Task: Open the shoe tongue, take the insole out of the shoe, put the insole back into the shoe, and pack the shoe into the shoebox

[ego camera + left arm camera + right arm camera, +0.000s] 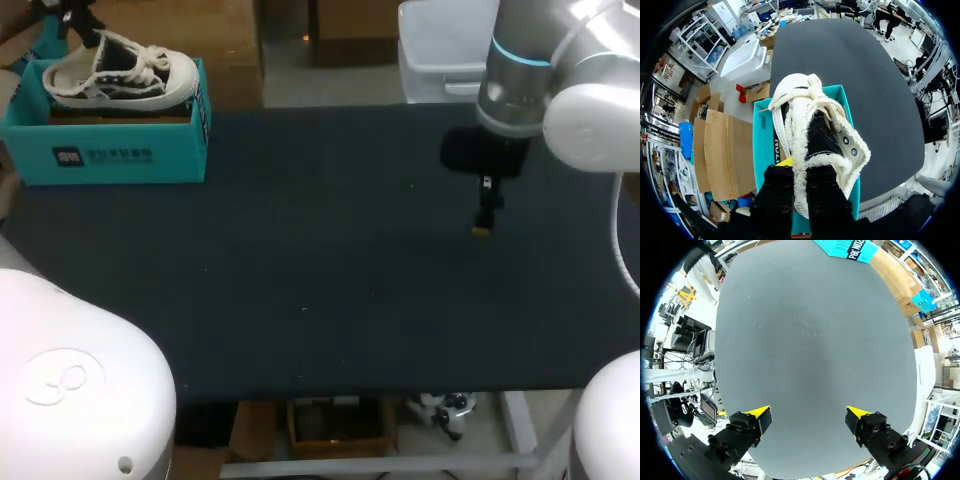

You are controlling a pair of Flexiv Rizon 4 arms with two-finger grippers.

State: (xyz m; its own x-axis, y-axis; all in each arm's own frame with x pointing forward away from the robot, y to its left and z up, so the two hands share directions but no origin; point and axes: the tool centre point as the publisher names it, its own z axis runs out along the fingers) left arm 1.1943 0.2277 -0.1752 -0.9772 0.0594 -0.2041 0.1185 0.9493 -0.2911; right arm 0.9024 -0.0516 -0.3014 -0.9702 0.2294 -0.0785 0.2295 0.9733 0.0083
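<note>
Two fingers of your left pincer (800, 167) are closed on the fleecy edge of the shoe's tongue, one on each side of it, so this pincer holds the shoe by the tongue. One yellow tip shows just beside the fleece; the other is hidden against the shoe. Ahead of the pincer the shoe points away, toe farthest off, with its white laces (809, 92) bunched over the front. The shoe sits in the open teal shoebox (765, 145), its upper rising above the box's rim. From above, you see the shoebox at the far left corner of the dark desk (330, 280), with the shoe's toe turned toward the middle of the desk.

Your right pincer (807, 415) stands wide, both yellow tips far apart and nothing between them. It hangs over bare desk on the right side, well apart from the shoebox, which shows from this wrist only as a teal corner at the desk's far edge. Your right arm (560, 90) comes in from the far right corner and points the pincer downward.
</note>
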